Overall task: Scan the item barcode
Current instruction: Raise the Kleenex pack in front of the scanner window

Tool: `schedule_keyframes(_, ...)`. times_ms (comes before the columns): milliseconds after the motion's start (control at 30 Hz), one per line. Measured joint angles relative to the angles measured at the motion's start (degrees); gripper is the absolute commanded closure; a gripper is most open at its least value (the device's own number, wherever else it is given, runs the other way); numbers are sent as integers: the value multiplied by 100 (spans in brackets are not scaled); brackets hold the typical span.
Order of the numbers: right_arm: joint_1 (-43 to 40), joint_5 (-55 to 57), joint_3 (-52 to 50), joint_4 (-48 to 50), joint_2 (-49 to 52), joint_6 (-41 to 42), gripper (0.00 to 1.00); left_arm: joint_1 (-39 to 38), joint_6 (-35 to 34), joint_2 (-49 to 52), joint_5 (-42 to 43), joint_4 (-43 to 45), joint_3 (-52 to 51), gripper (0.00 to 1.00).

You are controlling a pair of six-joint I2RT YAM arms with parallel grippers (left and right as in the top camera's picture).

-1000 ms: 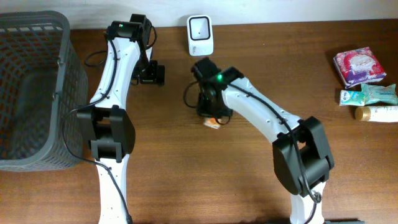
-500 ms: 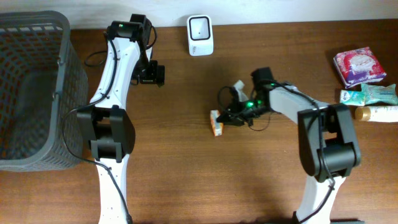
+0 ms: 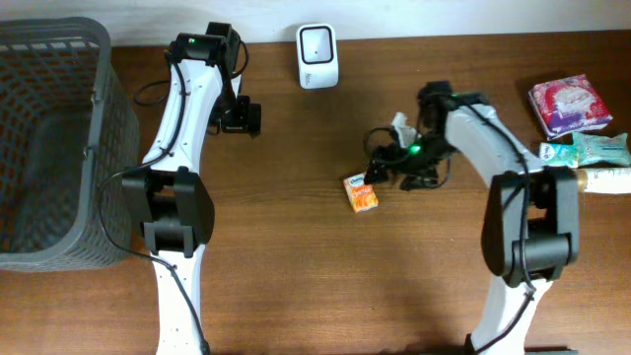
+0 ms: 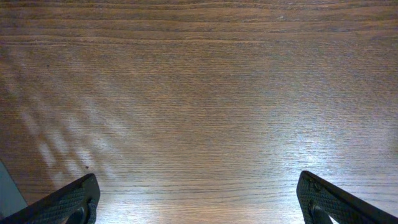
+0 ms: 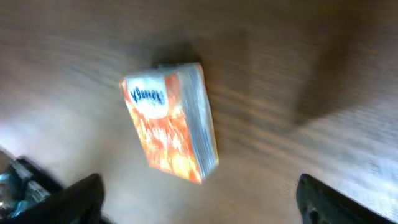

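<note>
While my right pincer (image 5: 205,202) stands wide open and empty, the orange Kleenex tissue pack (image 5: 169,121) lies on the wooden table (image 5: 298,56) just ahead of its fingertips, well apart from the barcode scanner (image 3: 317,42).

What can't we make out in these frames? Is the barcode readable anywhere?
- Barcode on the orange tissue pack: not seen. The right wrist view is motion-blurred, the overhead view is too small, and the face-down side is hidden.
- bottle: overhead view, cut off by the right edge.
- basket: overhead view, left side cut by the frame.
- Fingertips of the right gripper: right wrist view, cropped by the bottom edge.
</note>
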Motion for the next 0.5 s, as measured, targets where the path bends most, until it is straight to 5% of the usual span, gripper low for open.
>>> schedule_keyframes(200, 428, 343, -382, 1117, 0, 79, 42, 0, 0, 0, 2, -4, 0, 1)
schedule_keyframes(400, 577, 326, -798, 1425, -2, 306, 96, 0, 0, 0, 2, 0, 0, 1)
schedule_keyframes(500, 577, 264, -817, 1419, -2, 376, 96, 0, 0, 0, 0, 0, 0, 1)
